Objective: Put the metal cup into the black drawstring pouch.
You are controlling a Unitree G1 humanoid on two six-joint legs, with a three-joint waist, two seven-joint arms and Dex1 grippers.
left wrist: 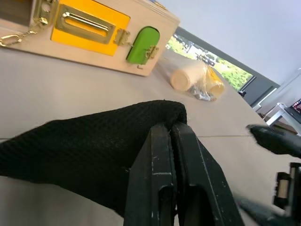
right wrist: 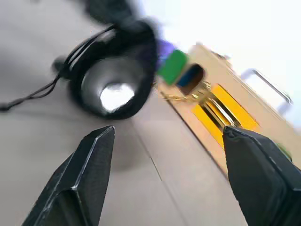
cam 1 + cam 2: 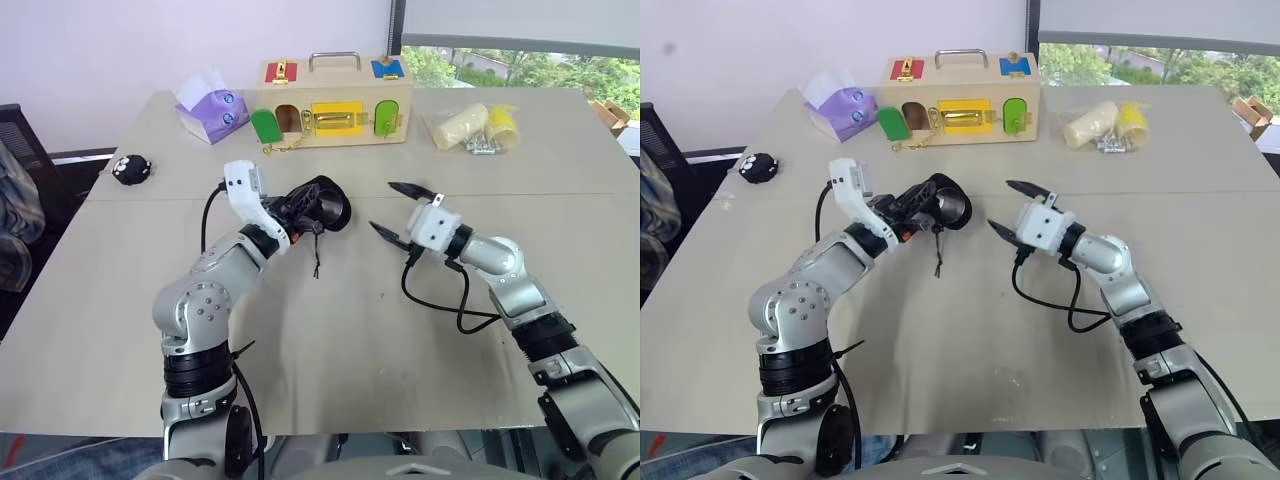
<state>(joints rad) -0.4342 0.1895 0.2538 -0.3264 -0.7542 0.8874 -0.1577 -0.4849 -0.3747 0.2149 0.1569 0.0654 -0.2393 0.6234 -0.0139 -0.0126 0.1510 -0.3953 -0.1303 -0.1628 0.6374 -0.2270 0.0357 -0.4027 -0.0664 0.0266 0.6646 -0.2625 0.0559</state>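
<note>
Left eye view: on the beige counter [image 3: 350,330], near the centre, left tool [image 3: 300,212] clamped shut on the rim of the small soft black drawstring pouch [image 3: 325,203], mouth held open toward 3 o'clock, thin cord dangling down to the counter surface. Shiny silver metal cup [image 3: 953,207] sitting inside the pouch, steel wall glinting through the opening in the right eye view. Right tool [image 3: 392,212] just at 3 o'clock of the pouch, apart from it, black fingers spread wide and empty. At 12 o'clock along the far edge, a pale wooden latch box [image 3: 334,102] with yellow, green, red and blue panels and a metal handle; at 11 o'clock a purple tissue pack [image 3: 212,108]; at 1 o'clock a pale yellow roll in clear plastic wrap [image 3: 472,127]; at 10 o'clock a small black-and-white ball toy [image 3: 131,168]. Left wrist view: two black fingers [image 1: 160,179] pressed together, pinching a fold of the black mesh fabric; latch box and wrapped roll beyond, a tip of the other tool off to one side. Right wrist view: fingers [image 2: 87,174] standing far apart with nothing between, pouch mouth ahead, round and open, bright steel interior of the cup showing within, cord trailing over the counter, latch box behind.
</note>
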